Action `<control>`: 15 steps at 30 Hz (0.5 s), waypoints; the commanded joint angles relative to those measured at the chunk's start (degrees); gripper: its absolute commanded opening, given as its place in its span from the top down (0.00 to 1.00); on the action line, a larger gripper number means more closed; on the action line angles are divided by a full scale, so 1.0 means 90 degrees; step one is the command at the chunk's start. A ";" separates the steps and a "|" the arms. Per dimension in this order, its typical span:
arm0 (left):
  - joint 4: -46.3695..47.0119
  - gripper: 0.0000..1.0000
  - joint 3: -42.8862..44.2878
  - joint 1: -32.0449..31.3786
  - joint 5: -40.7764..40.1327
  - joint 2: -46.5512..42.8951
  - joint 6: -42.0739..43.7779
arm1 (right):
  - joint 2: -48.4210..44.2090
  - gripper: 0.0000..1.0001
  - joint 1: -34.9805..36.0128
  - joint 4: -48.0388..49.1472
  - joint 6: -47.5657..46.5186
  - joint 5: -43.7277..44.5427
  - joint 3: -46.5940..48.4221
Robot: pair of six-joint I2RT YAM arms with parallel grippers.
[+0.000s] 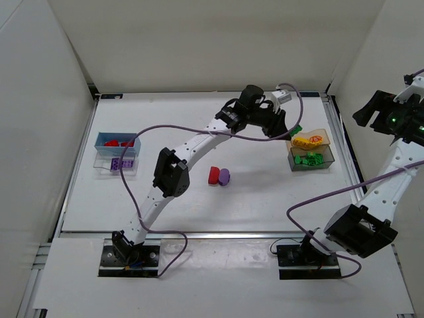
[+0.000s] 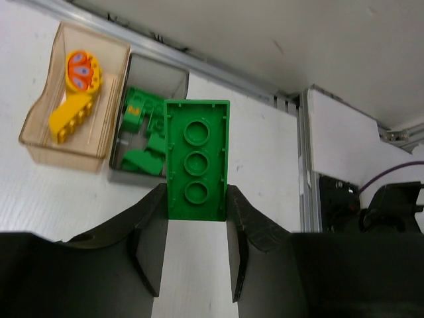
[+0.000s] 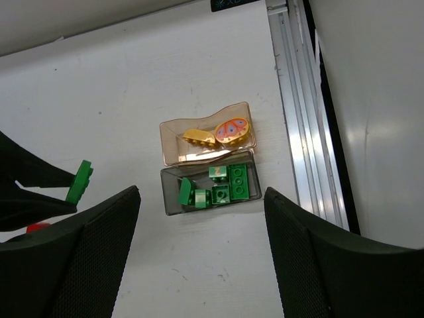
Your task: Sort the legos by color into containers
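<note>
My left gripper point(image 1: 289, 128) reaches to the far right and is shut on a flat green lego point(image 2: 197, 159), held above the table beside the dark-clear container point(image 1: 310, 161), which holds several green legos point(image 3: 218, 187). The held lego also shows edge-on in the right wrist view point(image 3: 80, 182). The tan-amber container point(image 1: 311, 140) behind it holds yellow/orange legos point(image 2: 76, 93). A red lego point(image 1: 213, 175) and a purple lego point(image 1: 224, 176) lie together mid-table. The blue container point(image 1: 118, 141) holds red legos and the clear container point(image 1: 114, 165) holds purple ones. My right gripper point(image 3: 200, 199) is open and empty, raised above the right-hand containers.
An aluminium rail point(image 3: 301, 99) runs along the table's right edge, close to the two right containers. White walls enclose the table at the back and on both sides. The left arm's purple cable point(image 1: 199, 129) hangs over the middle of the table.
</note>
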 commanded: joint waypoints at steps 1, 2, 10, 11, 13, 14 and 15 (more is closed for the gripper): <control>0.1133 0.89 0.0081 -0.0245 -0.0043 0.0190 -0.0466 | -0.0085 0.21 -0.0054 -0.0077 0.0186 -0.0254 -0.0051; 0.1173 0.90 0.0062 -0.0323 -0.0102 0.0268 -0.0505 | -0.0085 0.21 -0.0054 -0.0068 0.0186 -0.0254 -0.0022; 0.2442 0.90 0.0207 -0.0597 -0.0356 0.0835 -0.1169 | -0.0075 0.21 -0.0083 -0.0224 0.0098 -0.0244 0.0154; 0.2539 0.90 0.0305 -0.0626 -0.0405 0.0893 -0.1227 | -0.0085 0.21 -0.0112 -0.0262 0.0088 -0.0244 0.0164; 0.2754 0.90 0.0451 -0.0684 -0.0502 0.1049 -0.1296 | -0.0114 0.21 -0.0141 -0.0311 0.0059 -0.0234 0.0174; 0.2774 0.90 0.0500 -0.0695 -0.0580 0.1108 -0.1306 | -0.0134 0.21 -0.0171 -0.0321 0.0049 -0.0244 0.0164; 0.2765 0.90 0.0511 -0.0714 -0.0658 0.1176 -0.1345 | -0.0153 0.21 -0.0181 -0.0341 0.0039 -0.0234 0.0164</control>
